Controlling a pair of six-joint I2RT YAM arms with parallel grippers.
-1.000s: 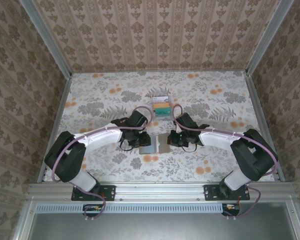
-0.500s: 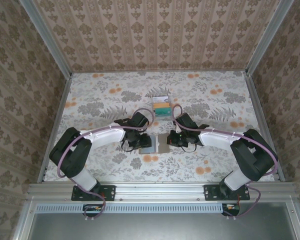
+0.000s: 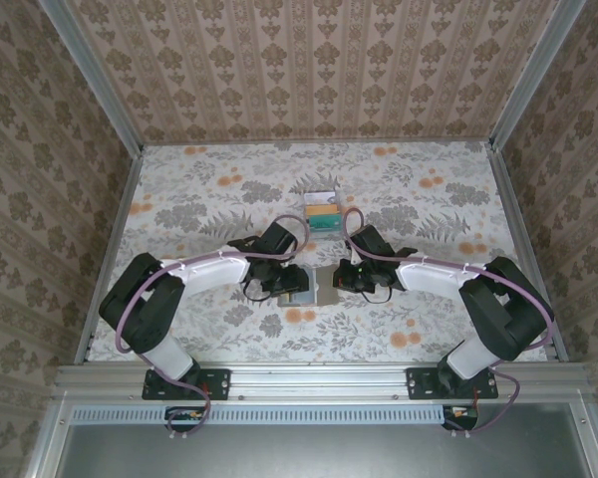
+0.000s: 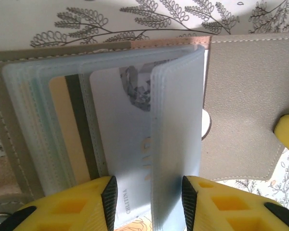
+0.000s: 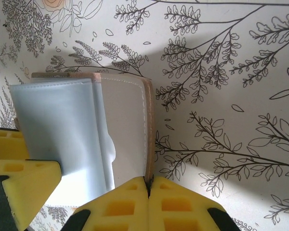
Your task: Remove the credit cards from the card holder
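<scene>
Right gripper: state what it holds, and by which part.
The right gripper is shut on the card holder, pinching one open panel by its tan outer edge.

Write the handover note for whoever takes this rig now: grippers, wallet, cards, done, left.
Left gripper: jaws apart, straddling a clear sleeve of the card holder.
Right gripper: shut on the card holder's cover edge, holder lying open on the table.
Cards: tan card and pale card sit in the sleeves.
Done: holder opened.
Left: pull the cards out.
</scene>
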